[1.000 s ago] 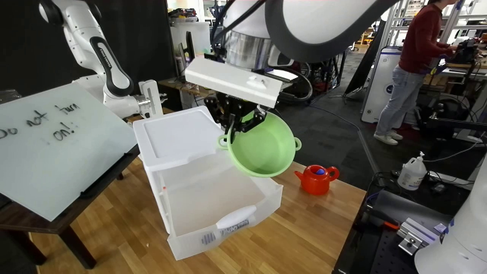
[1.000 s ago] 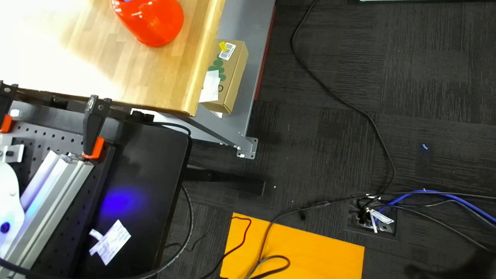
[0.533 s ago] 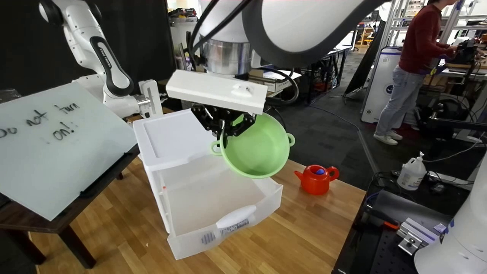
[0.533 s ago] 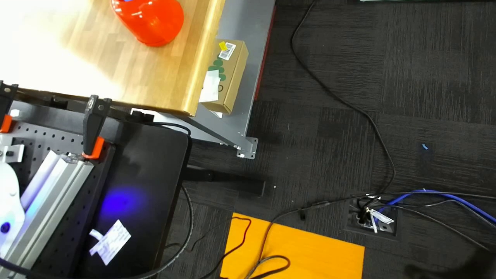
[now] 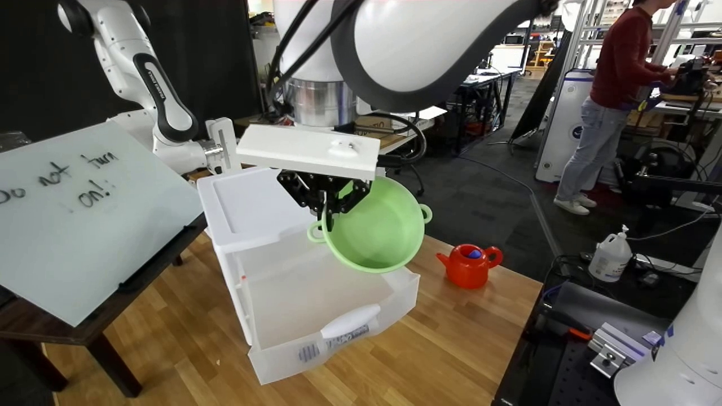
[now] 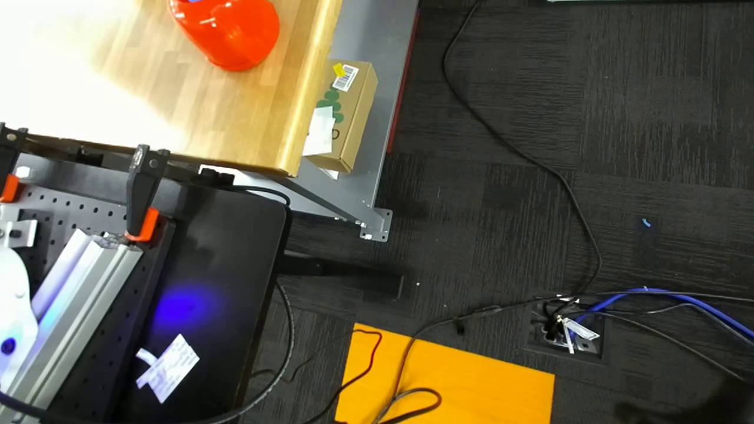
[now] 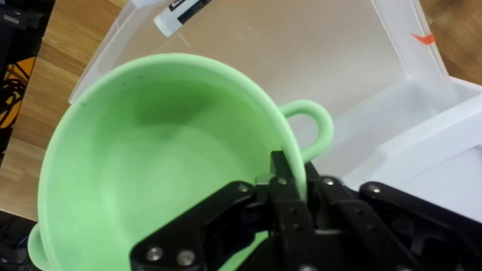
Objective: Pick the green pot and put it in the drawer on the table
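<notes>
Green pot (image 5: 375, 225) — rim pinched, drawer (image 5: 313, 299) open

Whiteboard (image 5: 96, 225): black handwriting, "Do not turn on!", first letter at frame edge. Background arm (image 5: 169, 110), drawer (image 5: 389, 316) front: print too small to read. Cardboard box (image 6: 353, 112): barcode label (image 6: 345, 78).

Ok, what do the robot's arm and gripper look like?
The arm is white with a dark grey curved band, a shiny metal collar and black cables. A flat white bar sits above the gripper, which is black, with jointed fingers and silver screw heads.
</notes>
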Robot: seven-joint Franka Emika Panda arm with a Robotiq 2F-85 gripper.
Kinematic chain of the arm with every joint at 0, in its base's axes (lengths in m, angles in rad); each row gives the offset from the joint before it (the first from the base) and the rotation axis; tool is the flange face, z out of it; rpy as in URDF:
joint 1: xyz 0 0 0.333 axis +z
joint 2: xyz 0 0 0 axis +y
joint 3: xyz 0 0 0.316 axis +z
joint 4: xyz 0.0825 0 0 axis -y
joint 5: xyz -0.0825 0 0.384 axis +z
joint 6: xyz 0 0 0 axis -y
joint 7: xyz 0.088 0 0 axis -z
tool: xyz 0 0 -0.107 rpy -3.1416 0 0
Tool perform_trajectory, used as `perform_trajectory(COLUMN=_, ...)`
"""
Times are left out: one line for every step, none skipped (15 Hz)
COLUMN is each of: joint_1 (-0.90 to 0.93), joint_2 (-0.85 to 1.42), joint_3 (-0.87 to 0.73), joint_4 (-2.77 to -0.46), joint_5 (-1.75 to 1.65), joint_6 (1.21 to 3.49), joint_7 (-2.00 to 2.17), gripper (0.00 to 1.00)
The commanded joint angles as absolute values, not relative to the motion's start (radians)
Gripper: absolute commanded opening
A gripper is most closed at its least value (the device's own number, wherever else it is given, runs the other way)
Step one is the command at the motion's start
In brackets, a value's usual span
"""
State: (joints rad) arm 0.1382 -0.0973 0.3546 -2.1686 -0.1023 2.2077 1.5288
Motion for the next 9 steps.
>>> perform_trajectory(joint_1=0.168, joint_2=-0.096, joint_3=0.326, joint_4=-2.167, joint_5=-0.105, joint_6=2.204, joint_7=1.53, gripper=0.02)
perform_trajectory(joint_1=0.169, joint_2=-0.086, joint_3=0.326, joint_4=-2.158, joint_5=-0.112, joint_6=2.2, joint_7=1.529, gripper=0.02)
perform_trajectory(joint_1=0.173, joint_2=-0.078, joint_3=0.324, joint_4=-2.152, joint_5=-0.115, joint_6=2.196, joint_7=1.527, gripper=0.02)
perform_trajectory(joint_1=0.179, joint_2=-0.059, joint_3=0.325, joint_4=-2.135, joint_5=-0.115, joint_6=2.184, joint_7=1.515, gripper=0.02)
perform_trajectory(joint_1=0.186, joint_2=-0.037, joint_3=0.328, joint_4=-2.115, joint_5=-0.119, joint_6=2.172, joint_7=1.506, gripper=0.02)
perform_trajectory(joint_1=0.195, joint_2=-0.017, joint_3=0.33, joint_4=-2.097, joint_5=-0.121, joint_6=2.161, joint_7=1.496, gripper=0.02)
perform_trajectory(joint_1=0.206, joint_2=0.012, joint_3=0.333, joint_4=-2.069, joint_5=-0.129, joint_6=2.145, joint_7=1.488, gripper=0.02)
perform_trajectory(joint_1=0.219, joint_2=0.04, joint_3=0.333, joint_4=-2.041, joint_5=-0.135, joint_6=2.127, joint_7=1.481, gripper=0.02)
perform_trajectory(joint_1=0.234, joint_2=0.074, joint_3=0.333, joint_4=-2.008, joint_5=-0.15, joint_6=2.105, joint_7=1.481, gripper=0.02)
